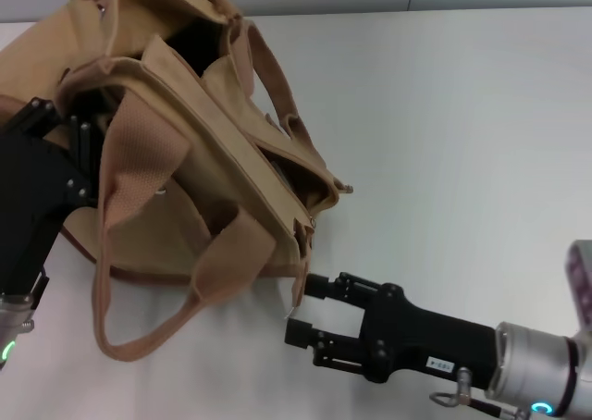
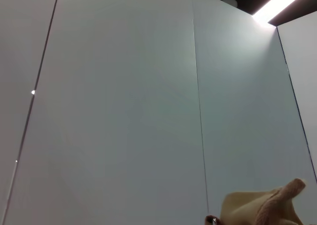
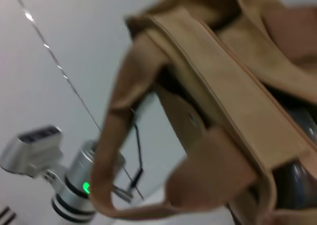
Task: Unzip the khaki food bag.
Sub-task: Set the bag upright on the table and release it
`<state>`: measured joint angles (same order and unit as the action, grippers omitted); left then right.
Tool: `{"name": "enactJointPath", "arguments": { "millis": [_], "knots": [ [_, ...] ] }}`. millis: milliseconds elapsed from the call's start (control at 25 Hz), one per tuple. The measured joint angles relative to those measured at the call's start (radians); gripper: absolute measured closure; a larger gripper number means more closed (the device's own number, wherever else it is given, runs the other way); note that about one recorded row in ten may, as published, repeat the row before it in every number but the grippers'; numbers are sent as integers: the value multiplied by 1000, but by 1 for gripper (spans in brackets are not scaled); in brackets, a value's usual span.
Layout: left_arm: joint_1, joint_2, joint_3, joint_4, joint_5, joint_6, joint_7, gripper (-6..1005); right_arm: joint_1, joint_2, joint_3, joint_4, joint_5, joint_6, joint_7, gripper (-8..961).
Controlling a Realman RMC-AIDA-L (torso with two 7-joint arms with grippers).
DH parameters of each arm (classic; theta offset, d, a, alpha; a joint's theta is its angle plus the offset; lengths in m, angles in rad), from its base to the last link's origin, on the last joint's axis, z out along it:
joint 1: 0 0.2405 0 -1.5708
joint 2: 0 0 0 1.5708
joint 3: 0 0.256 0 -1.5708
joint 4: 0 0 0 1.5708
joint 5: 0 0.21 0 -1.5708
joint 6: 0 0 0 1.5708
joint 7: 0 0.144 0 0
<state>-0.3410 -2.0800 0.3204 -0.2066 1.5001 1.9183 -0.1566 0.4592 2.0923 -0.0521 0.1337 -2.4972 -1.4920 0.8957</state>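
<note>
The khaki food bag (image 1: 185, 152) seems soft and light; the left gripper (image 1: 79, 138) is probably grasping its rear end, and the right gripper (image 1: 301, 311), fingers parted, waits at its near corner for the zipper pull.

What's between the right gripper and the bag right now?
Nothing but the bag's corner tab, right at the fingertips, seen in the head view. The right gripper sits open just off the near corner of the khaki bag, by the zipper end.

Bag on your left, arms on both sides

The khaki food bag (image 1: 185, 152) sits on the table (image 1: 462, 115) at your left. Your left gripper (image 1: 69, 147) touches its left side. Your right gripper (image 1: 301, 309) is just beside its near right corner.
</note>
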Motion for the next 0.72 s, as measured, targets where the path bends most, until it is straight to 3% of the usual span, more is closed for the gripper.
{"name": "enactJointPath", "arguments": {
  "millis": [480,720],
  "knots": [
    [-18,0,10,-2,3,-16,-11,911,84,0,13,52,-3,85,127,223],
    [-26,0,22,-2,4,-23,-11,908,101,0,80,77,-3,156,166,258]
  ]
}}
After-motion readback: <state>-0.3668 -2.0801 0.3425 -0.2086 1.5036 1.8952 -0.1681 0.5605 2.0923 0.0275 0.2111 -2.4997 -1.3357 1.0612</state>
